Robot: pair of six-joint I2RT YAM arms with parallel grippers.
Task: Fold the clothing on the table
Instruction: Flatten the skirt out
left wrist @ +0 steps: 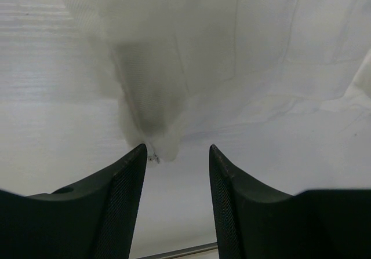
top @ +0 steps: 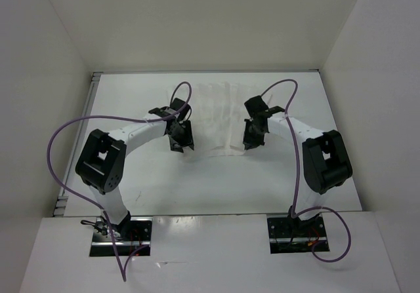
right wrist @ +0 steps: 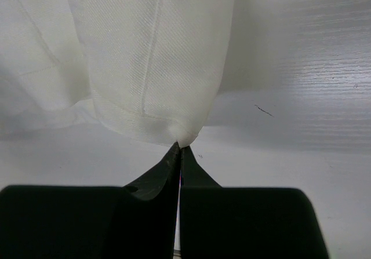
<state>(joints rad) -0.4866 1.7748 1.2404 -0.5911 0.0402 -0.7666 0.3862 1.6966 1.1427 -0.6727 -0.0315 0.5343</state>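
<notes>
The left claw (left wrist: pixel 177 150) stands wide and empty, a corner of the clothing (top: pixel 220 113) just ahead of its tips. The clothing looks thin, limp and light, and lies upper centre of the top view on the surface (top: pixel 197 181); corners seem best to grip. The right claw (right wrist: pixel 178 150) is closed, pinching one corner.

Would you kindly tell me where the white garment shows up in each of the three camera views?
Top external: the clothing lies mid-table, between the left gripper and the right gripper.
Left wrist: it fills the upper frame, beyond the open fingers.
Right wrist: upper left and centre, corner pinched by the shut fingers.
Shared landmark: the white table beneath it.
</notes>
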